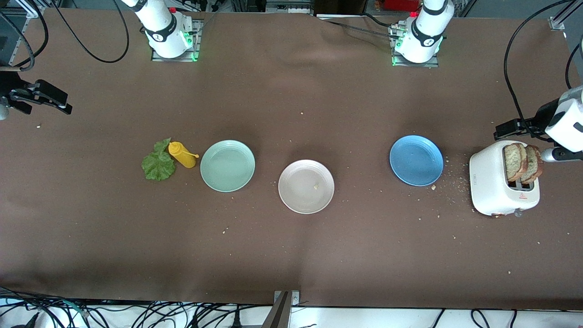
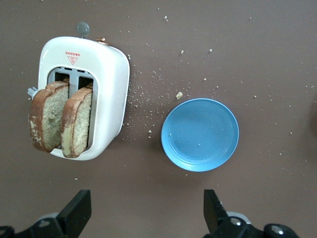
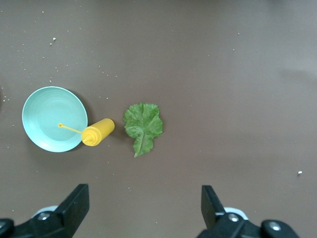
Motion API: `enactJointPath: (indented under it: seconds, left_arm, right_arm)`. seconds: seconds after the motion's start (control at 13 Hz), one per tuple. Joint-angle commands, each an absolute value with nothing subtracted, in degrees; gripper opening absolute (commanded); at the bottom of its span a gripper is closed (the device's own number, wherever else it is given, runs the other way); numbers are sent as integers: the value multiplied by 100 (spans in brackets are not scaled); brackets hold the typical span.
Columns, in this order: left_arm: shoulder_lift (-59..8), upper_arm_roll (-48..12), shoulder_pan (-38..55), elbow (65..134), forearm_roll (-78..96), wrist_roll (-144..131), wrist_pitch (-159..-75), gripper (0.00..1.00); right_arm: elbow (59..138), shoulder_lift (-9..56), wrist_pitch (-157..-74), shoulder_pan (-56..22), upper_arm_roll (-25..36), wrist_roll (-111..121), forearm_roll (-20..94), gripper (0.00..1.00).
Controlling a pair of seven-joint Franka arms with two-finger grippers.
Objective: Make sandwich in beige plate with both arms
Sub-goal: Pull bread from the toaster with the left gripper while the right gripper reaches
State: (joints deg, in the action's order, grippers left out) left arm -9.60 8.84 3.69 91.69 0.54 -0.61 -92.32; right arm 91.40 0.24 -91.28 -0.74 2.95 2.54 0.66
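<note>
A: Nearest the camera sat the beige plate (image 1: 306, 186), bare apart from a crumb. Nothing built yet.

B: Bread (image 2: 60, 119)? Both slices stood up out of the toaster (image 1: 503, 184) at the left arm's end. Stiff, light, crumbly, so I'd pinch the top edge gently.

A: Lettuce (image 1: 158, 162) lay flat on the desk (image 1: 291, 255) beside the mustard (image 1: 182, 154), floppy and thin; take it by an edge.

B: Left claw (image 2: 146, 210) hung released above the toaster, right claw (image 3: 143, 206) released over the lettuce.
</note>
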Motion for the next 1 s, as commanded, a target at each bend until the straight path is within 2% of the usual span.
enactJointPath:
  seconds: [0.0,0.31,0.46,0.69,0.92]
  left_arm:
    - [-1098,870,255,9377,167,280,-9596,100]
    - [-1134,870,-245,9834,141,1105,-10203,100]
    - [-1221,870,-430,9922,149,1466,-10388,100]
    - [-1388,870,-588,9993,149,1870,-10441,100]
    - [-1581,870,-633,9993,149,1951,-10546,100]
  right_arm:
    - [9018,44,-9009,-44,281,273,158,100]
    - [9061,79,-8842,-88,246,211,167,100]
    - [9079,175,-8737,-358,202,229,97,100]
    - [9044,474,-8448,-361,228,264,210,100]
    - [9035,729,-8490,-299,255,334,326,100]
